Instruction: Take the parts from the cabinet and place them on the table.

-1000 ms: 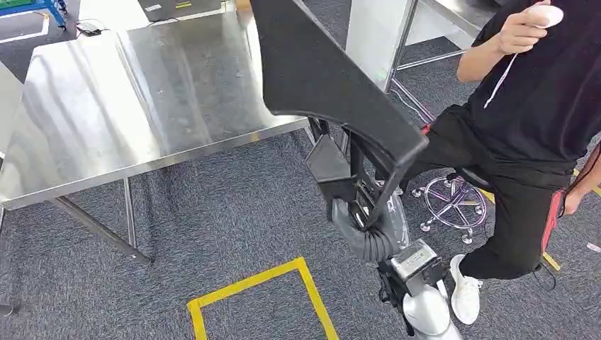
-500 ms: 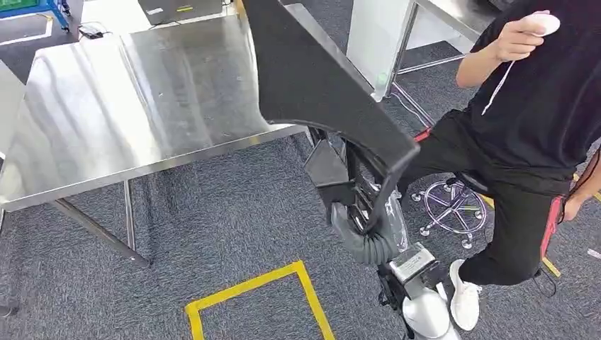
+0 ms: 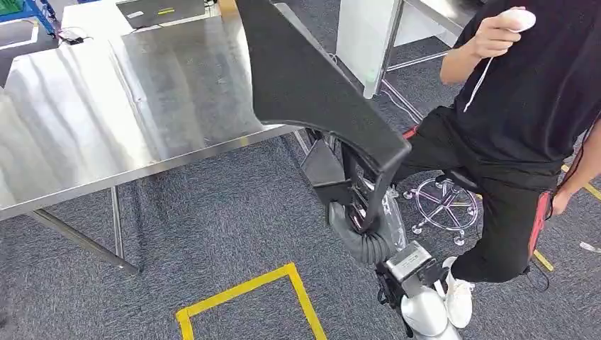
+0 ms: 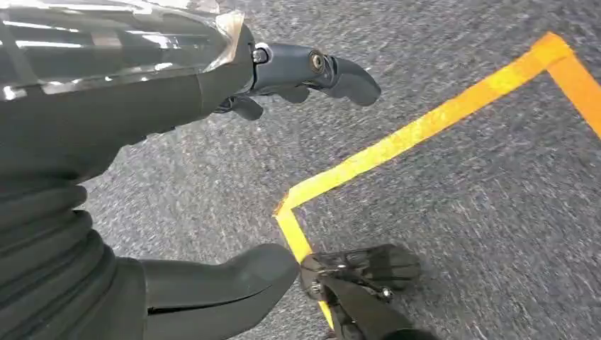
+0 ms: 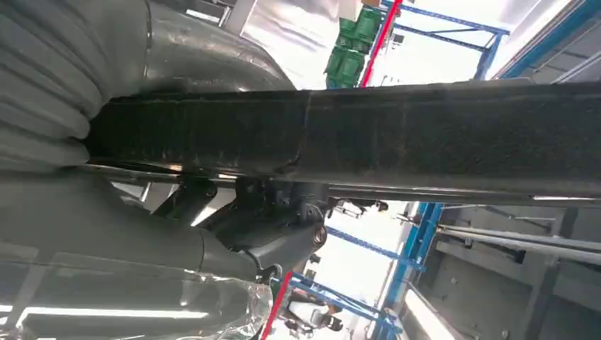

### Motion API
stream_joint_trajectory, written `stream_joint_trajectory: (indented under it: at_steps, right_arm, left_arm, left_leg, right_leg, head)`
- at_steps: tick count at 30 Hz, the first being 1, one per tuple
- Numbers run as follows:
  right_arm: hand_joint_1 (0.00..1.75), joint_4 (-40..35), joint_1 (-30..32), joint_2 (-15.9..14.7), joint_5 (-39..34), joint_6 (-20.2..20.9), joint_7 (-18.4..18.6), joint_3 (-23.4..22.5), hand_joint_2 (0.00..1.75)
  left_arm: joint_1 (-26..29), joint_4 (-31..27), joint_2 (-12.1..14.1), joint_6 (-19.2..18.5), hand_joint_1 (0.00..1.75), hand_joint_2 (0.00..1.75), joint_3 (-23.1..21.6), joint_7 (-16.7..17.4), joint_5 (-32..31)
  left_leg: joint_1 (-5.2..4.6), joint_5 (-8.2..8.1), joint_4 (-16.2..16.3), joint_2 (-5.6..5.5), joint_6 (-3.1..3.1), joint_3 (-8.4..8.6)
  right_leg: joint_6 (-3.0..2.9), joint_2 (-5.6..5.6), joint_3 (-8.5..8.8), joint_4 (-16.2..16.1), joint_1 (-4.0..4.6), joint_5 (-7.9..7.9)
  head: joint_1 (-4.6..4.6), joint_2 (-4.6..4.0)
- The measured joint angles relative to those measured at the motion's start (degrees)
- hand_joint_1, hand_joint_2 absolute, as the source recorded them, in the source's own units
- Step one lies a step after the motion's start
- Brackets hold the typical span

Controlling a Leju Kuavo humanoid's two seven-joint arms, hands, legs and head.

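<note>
Head view: the right hand (image 3: 358, 212), low and right of centre, grips the lower edge of a large black panel (image 3: 305, 78), which rises up and left so that its upper part overhangs the near right corner of the steel table (image 3: 106, 106). The panel is not yet on the table. Judgement: held at one end only, it may swing or twist in the grip, and its lower edge could catch the table rim. A seated person (image 3: 524, 106) is close on the right; a swing that way risks contact. Left wrist view: the left hand (image 4: 298, 78), upper centre, hangs over carpet and yellow tape (image 4: 425, 127), fingers loosely apart, holding nothing; it gives the panel no support. Right wrist view: the panel crosses the frame's middle as a dark bar, the hand's fingers (image 5: 276, 234) wrapped beneath it. Judgement: a narrow purchase, so slippage is possible.
</note>
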Motion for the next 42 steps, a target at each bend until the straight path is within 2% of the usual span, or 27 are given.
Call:
stream_joint_trajectory:
  at_steps: [1, 3, 5, 6, 8, 10, 11, 12, 14, 15, 16, 19, 21, 24, 25, 26, 27, 29, 30, 31, 35, 36, 37, 39, 40, 41, 42]
  right_arm:
    - [1.75, 0.0, 0.0, 0.0, 0.0, 0.0, 0.0, 0.0, 1.75]
    - [1.75, 0.0, 0.1, 0.0, 0.0, 0.0, 0.0, 0.0, 1.75]
    - [1.75, 0.0, 0.0, -0.1, 0.1, 0.0, -0.1, 0.0, 1.75]
    - [1.75, 0.0, 0.0, -0.1, 0.1, -0.1, -0.1, 0.0, 1.75]
    - [1.75, 0.1, 0.0, -0.2, 0.1, -0.1, -0.3, 0.1, 1.75]
    - [1.75, 0.5, 0.3, -0.4, 0.1, -0.1, -0.3, 0.1, 1.75]
    - [1.75, 0.6, 0.4, -0.6, 0.1, -0.1, -0.4, 0.1, 1.75]
    - [1.75, 0.8, 0.4, -0.7, 0.1, -0.1, -0.4, 0.1, 1.75]
    - [1.75, 0.9, 0.3, -0.7, 0.3, -0.1, -0.7, 0.1, 1.75]
    - [1.75, 0.9, 0.3, -0.7, 0.3, -0.1, -0.8, 0.1, 1.75]
    - [1.75, 1.0, 0.3, -0.7, 0.3, -0.1, -0.8, 0.2, 1.75]
    - [1.75, 1.1, 0.3, -0.7, 0.6, -0.2, -0.9, 0.2, 1.75]
    - [1.75, 1.1, 0.2, -0.7, 1.0, -0.2, -1.0, 0.3, 1.75]
    - [1.75, 1.2, 0.2, -0.5, 1.1, -0.4, -1.0, 0.3, 1.75]
    - [1.75, 1.3, 0.2, -0.5, 1.1, -0.4, -1.0, 0.4, 1.75]
    - [1.75, 1.4, 0.2, -0.5, 1.1, -0.5, -1.0, 0.4, 1.75]
    - [1.75, 1.4, 0.2, -0.5, 1.1, -0.5, -1.0, 0.4, 1.75]
    - [1.75, 1.5, 0.2, -0.5, 1.1, -0.5, -1.0, 0.4, 1.75]
    - [1.75, 1.5, 0.2, -0.5, 1.1, -0.5, -1.0, 0.4, 1.75]
    - [1.75, 1.5, 0.3, -0.5, 1.1, -0.6, -1.0, 0.5, 1.75]
    - [1.75, 1.4, 0.2, -0.5, 1.1, -0.6, -1.0, 0.7, 1.75]
    - [1.75, 1.5, 0.2, -0.5, 1.1, -0.6, -1.0, 0.7, 1.75]
    - [1.75, 1.4, 0.2, -0.5, 1.1, -0.7, -1.0, 0.7, 1.75]
    - [1.75, 1.5, 0.3, -0.5, 1.1, -0.7, -1.0, 0.8, 1.75]
    - [1.75, 1.5, 0.4, -0.5, 1.1, -0.7, -1.0, 0.8, 1.75]
    - [1.75, 1.6, 0.5, -0.6, 1.1, -0.7, -1.0, 0.8, 1.75]
    - [1.75, 1.6, 0.6, -0.6, 1.1, -0.7, -1.0, 0.8, 1.75]
  left_arm:
    - [0.0, 0.0, 0.0, -0.1, 0.00, 1.75, 0.0, 0.0, 0.0]
    - [0.0, 0.0, 0.1, -0.1, 0.00, 1.75, 0.0, 0.0, 0.0]
    - [0.0, 0.0, 0.1, -0.2, 0.00, 1.75, 0.0, 0.0, -0.1]
    - [0.0, 0.0, 0.0, -0.2, 0.00, 1.75, 0.0, 0.0, -0.1]
    - [0.0, 0.0, 0.1, -0.2, 0.00, 1.75, 0.0, 0.1, -0.1]
    - [0.0, 0.0, 0.1, -0.3, 0.00, 1.75, 0.1, 0.2, -0.1]
    - [0.1, 0.0, 0.1, -0.3, 0.00, 1.75, 0.1, 0.2, -0.1]
    - [0.1, 0.0, 0.1, -0.3, 0.00, 1.75, 0.2, 0.2, -0.1]
    - [0.1, 0.0, 0.0, -0.3, 0.00, 1.75, 0.3, 0.2, -0.1]
    - [0.1, 0.0, 0.1, -0.1, 0.00, 1.75, 0.4, 0.2, -0.1]
    - [0.1, 0.0, 0.1, 0.2, 0.00, 1.75, 0.6, 0.2, 0.0]
    - [0.2, 0.0, 0.2, 0.4, 0.00, 1.75, 0.9, 0.3, 0.0]
    - [0.2, 0.0, 0.1, 0.5, 0.00, 1.75, 0.9, 0.3, -0.1]
    - [0.3, 0.0, 0.2, 0.6, 0.00, 1.75, 0.9, 0.3, -0.1]
    - [0.3, 0.0, 0.2, 0.6, 0.00, 1.75, 0.9, 0.4, -0.1]
    - [0.4, 0.0, 0.2, 0.6, 0.00, 1.75, 0.9, 0.5, -0.1]
    - [0.4, 0.0, 0.2, 0.6, 0.00, 1.75, 0.9, 0.5, -0.1]
    - [0.3, 0.0, 0.3, 0.6, 0.00, 1.75, 0.9, 0.5, -0.1]
    - [0.2, 0.0, 0.3, 0.7, 0.00, 1.75, 1.0, 0.5, -0.1]
    - [0.0, 0.0, 0.2, 0.7, 0.00, 1.75, 1.0, 0.5, -0.1]
    - [0.1, 0.0, 0.2, 0.7, 0.00, 1.75, 1.0, 0.5, -0.1]
    - [0.1, 0.0, 0.1, 0.7, 0.00, 1.75, 1.0, 0.5, -0.1]
    - [0.0, 0.0, 0.1, 0.7, 0.00, 1.75, 1.0, 0.5, -0.1]
    - [0.0, 0.0, 0.2, 0.7, 0.00, 1.75, 1.0, 0.5, -0.1]
    - [0.0, 0.0, 0.1, 0.6, 0.00, 1.75, 1.0, 0.5, -0.1]
    - [0.1, 0.0, 0.1, 0.5, 0.00, 1.75, 1.0, 0.5, -0.1]
    - [0.1, 0.0, 0.0, 0.5, 0.00, 1.75, 1.0, 0.5, -0.1]
  left_leg:
    - [-0.18, -0.01, -0.3, 0.56, -0.21, -0.04]
    - [-0.66, -0.07, -0.3, 0.66, -0.17, -0.27]
    - [-0.04, 0.84, -1.7, 0.84, 0.22, 0.48]
    - [-0.27, 0.96, -1.9, 0.93, 0.43, 0.70]
    - [-0.36, 0.92, -1.9, 1.07, 0.62, 0.70]
    - [-0.50, 0.85, -1.8, 1.14, 0.72, 0.64]
    - [-0.54, 0.81, -1.8, 1.14, 0.74, 0.68]
    - [-0.56, 0.75, -1.8, 1.11, 0.68, 0.75]
    - [-0.56, 0.50, -1.7, 0.81, 0.41, 1.05]
    - [-0.62, 0.32, -1.6, 0.55, 0.14, 1.00]
    - [-1.02, 0.10, -1.4, 0.42, -0.24, 0.83]
    - [-0.78, 0.25, -1.7, 0.35, -0.73, 0.91]
    - [-0.58, -0.97, -0.2, 0.29, -1.48, 0.45]
    - [-0.15, -7.43, 12.5, 0.37, -2.46, -5.97]
    - [-0.02, -8.21, 15.6, 0.40, -2.66, -7.81]
    - [0.11, -7.56, 16.3, 0.45, -2.77, -8.44]
    - [0.29, -5.60, 14.2, 0.52, -2.82, -7.72]
    - [0.56, -0.23, 4.2, 1.40, -2.85, -2.80]
    - [0.60, 1.25, -0.1, 3.09, -2.80, -0.43]
    - [0.12, 0.72, -1.3, 3.48, -2.72, -0.11]
    - [-0.50, 1.30, -1.9, 1.46, -0.57, -0.12]
    - [-0.28, 1.58, -2.1, 1.38, -0.11, 0.17]
    - [-0.26, 1.71, -2.1, 1.00, 0.47, 0.12]
    - [-0.36, 1.64, -2.1, 0.13, 0.72, 0.03]
    - [-0.53, 1.67, -2.1, -0.41, 0.81, -0.01]
    - [-0.67, 1.67, -2.1, -0.94, 0.82, 0.01]
    - [-0.76, 1.67, -2.0, -1.54, 0.81, 0.05]
  right_leg:
    - [0.18, 0.14, -0.21, 0.1, 0.43, -0.11]
    - [0.65, 0.10, -0.29, -0.2, -0.08, -0.06]
    - [1.26, -0.19, -0.70, 0.2, 0.34, -0.23]
    - [1.19, -0.52, -1.34, 1.8, 0.22, -1.14]
    - [0.55, -0.60, -5.37, 9.9, 0.20, -4.89]
    - [0.84, -0.60, -9.29, 17.3, 0.19, -6.92]
    - [1.27, -0.61, -9.28, 16.9, 0.18, -6.28]
    - [1.88, -0.62, -7.76, 13.7, 0.18, -4.65]
    - [2.75, -0.69, -2.48, 3.3, 0.16, -0.64]
    - [2.45, -0.36, -0.82, -0.6, 0.04, 0.18]
    - [1.79, -0.52, -0.14, -0.8, 0.36, 0.48]
    - [0.84, -0.73, -0.36, -0.8, 0.38, 0.55]
    - [0.01, -1.09, 0.13, -1.5, -0.41, 0.92]
    - [-0.47, -1.79, 0.25, -1.5, -0.45, 0.62]
    - [-0.49, -2.04, 0.24, -1.4, -0.46, 0.60]
    - [-0.48, -2.25, 0.29, -1.4, -0.52, 0.58]
    - [-0.46, -2.48, 0.37, -1.4, -0.59, 0.56]
    - [-0.21, -3.00, 0.65, -1.4, -0.76, 0.40]
    - [0.01, -3.21, 0.82, -1.4, -0.57, 0.28]
    - [0.39, -3.31, 0.77, -1.2, 0.03, 0.05]
    - [2.11, -4.40, 1.24, -1.7, 0.18, 0.04]
    - [2.14, -3.46, 0.58, -0.6, -0.29, -0.64]
    - [1.59, -2.53, -0.64, 2.4, -0.21, -2.43]
    - [0.85, -1.71, -5.42, 12.3, -0.11, -6.65]
    - [0.91, -1.50, -7.44, 16.3, 0.04, -7.86]
    - [1.14, -1.43, -8.12, 17.6, 0.06, -7.85]
    - [1.47, -1.39, -7.42, 16.0, 0.17, -6.91]
  head:
    - [0.00, 0.00]
    - [0.00, 0.00]
    - [0.04, 0.00]
    - [0.09, 0.00]
    - [0.13, 0.00]
    - [0.13, 0.00]
    - [0.13, 0.00]
    - [0.13, 0.00]
    - [0.13, 0.00]
    - [0.15, 0.00]
    - [0.09, 0.00]
    - [0.07, 0.00]
    - [0.02, 0.00]
    - [-0.02, 0.00]
    - [-0.04, 0.00]
    - [-0.02, 0.00]
    - [-0.04, 0.00]
    - [-0.02, 0.00]
    - [-0.04, 0.00]
    - [-0.07, 0.00]
    - [0.28, 0.00]
    - [0.37, 0.00]
    - [0.39, 0.00]
    - [0.57, 0.00]
    - [0.63, 0.00]
    - [0.59, 0.00]
    - [0.61, 0.00]
